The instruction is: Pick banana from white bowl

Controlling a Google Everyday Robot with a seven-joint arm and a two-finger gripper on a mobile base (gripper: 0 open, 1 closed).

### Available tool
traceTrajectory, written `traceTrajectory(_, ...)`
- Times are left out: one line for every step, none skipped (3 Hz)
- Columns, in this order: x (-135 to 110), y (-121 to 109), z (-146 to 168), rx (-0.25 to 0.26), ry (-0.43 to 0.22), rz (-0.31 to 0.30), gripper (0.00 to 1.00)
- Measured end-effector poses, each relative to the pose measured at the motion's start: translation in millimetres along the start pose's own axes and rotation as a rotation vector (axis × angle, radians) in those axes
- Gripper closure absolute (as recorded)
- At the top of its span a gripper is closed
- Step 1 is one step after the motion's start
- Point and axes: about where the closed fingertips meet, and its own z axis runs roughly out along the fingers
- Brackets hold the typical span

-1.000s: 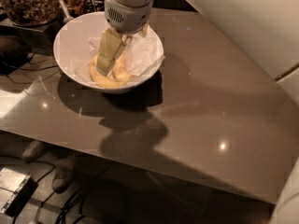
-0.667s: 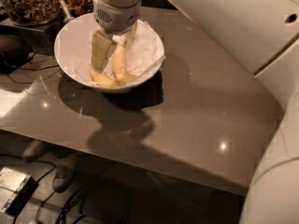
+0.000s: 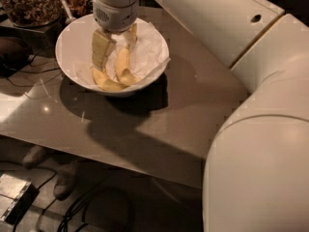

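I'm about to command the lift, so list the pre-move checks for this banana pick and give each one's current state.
1. Gripper lowered into the white bowl, over the fruit: ok.
2. Banana actually gripped: cannot tell.
3. Second banana clear of the gripper: cannot tell; it lies right against it in this view.
4. Bowl upright on the table: ok.
5. Paper lining free of the gripper: cannot tell.
6. Jar of nuts apart from the bowl, out of a straight lift: ok.
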Motion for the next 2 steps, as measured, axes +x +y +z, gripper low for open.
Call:
traceTrajectory(-3.7, -17.2, 19.2, -0.009, 0.034, 0.063, 0.35)
traceTrajectory(-3.4, -30.8, 35.7, -0.015, 0.060, 0.112, 0.39)
